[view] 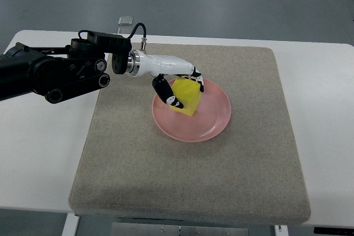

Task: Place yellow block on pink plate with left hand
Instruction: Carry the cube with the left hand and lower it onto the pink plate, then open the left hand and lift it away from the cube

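Yellow block (187, 96) sits clamped between thumb and fingers of the left hand (178, 84), over the left part of the pink plate (213, 122), apparently touching its surface. Best now, I judge: spread the fingers gently, then lift clear without nudging it. Beneath lies a grey mat (193, 181).

Left arm reaching in from the left edge, white left hand (178, 85) extended, fingers curled downward in a grasp

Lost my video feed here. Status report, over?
Left hand shut on yellow block, over pink plate. Block looks down on the plate, not released. Right hand not in view. Grey mat shows nothing in the way.
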You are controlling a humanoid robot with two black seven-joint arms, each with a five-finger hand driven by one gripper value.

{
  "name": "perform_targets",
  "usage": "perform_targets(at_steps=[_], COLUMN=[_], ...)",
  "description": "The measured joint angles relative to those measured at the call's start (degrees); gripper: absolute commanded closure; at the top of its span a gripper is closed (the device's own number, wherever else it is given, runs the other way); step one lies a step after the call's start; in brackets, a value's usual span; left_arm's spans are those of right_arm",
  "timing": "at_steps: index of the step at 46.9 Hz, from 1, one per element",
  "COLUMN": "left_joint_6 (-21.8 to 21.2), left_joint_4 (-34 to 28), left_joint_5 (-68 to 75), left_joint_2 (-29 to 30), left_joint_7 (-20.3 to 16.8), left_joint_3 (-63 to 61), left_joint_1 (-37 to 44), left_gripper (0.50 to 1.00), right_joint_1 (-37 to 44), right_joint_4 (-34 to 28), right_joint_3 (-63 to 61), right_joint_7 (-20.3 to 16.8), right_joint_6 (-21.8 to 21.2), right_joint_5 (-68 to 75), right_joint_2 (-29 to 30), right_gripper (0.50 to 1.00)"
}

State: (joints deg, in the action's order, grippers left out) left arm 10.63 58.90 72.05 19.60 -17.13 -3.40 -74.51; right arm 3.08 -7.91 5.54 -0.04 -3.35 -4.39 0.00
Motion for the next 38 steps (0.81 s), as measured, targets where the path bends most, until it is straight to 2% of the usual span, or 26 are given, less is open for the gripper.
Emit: perform_targets(at_steps=[4, 6, 9, 12, 16, 19, 22, 24, 30, 38], left_joint_6=[-0.06, -0.14, -0.49, -0.69, -0.7, -0.7, -0.7, -0.64, -0.52, -0.39], left_joint_4=[-0.38, -0.82, -1.18, -1.24, -1.29, -1.41, -1.41, -1.42, -1.42, -1.32], left_joint_5=[-0.05, -0.06, -0.07, -0.07, -0.07, -0.07, -0.07, -0.07, -0.07, -0.15], left_joint_2=[-0.75, -1.17, -1.57, -1.66, -1.67, -1.67, -1.67, -1.67, -1.67, -1.67], left_joint_7=[0.0, 0.0, 0.0, 0.0, 0.0, 0.0, 0.0, 0.0, -0.17, -0.12], left_joint_3=[-0.03, -0.03, -0.03, -0.03, -0.03, -0.03, -0.03, -0.03, -0.03, 0.05], left_joint_1=[0.43, 0.6, 0.75, 0.89, 0.98, 1.19, 1.35, 1.45, 1.64, 1.64], left_gripper=[0.975, 0.924, 0.815, 0.761, 0.724, 0.641, 0.59, 0.532, 0.512, 0.51], right_joint_1=[0.0, 0.0, 0.0, 0.0, 0.0, 0.0, 0.0, 0.0, 0.0, 0.0], right_joint_4=[0.0, 0.0, 0.0, 0.0, 0.0, 0.0, 0.0, 0.0, 0.0, 0.0], right_joint_3=[0.0, 0.0, 0.0, 0.0, 0.0, 0.0, 0.0, 0.0, 0.0, 0.0], right_joint_7=[-0.02, -0.01, -0.01, -0.02, -0.03, -0.03, -0.03, -0.04, -0.04, -0.02], right_joint_6=[0.0, 0.0, 0.0, 0.0, 0.0, 0.0, 0.0, 0.0, 0.0, 0.0], right_joint_5=[0.0, 0.0, 0.0, 0.0, 0.0, 0.0, 0.0, 0.0, 0.01, 0.03], right_joint_2=[0.0, 0.0, 0.0, 0.0, 0.0, 0.0, 0.0, 0.0, 0.0, 0.0], right_gripper=[0.576, 0.576, 0.576, 0.576, 0.576, 0.576, 0.576, 0.576, 0.576, 0.576])
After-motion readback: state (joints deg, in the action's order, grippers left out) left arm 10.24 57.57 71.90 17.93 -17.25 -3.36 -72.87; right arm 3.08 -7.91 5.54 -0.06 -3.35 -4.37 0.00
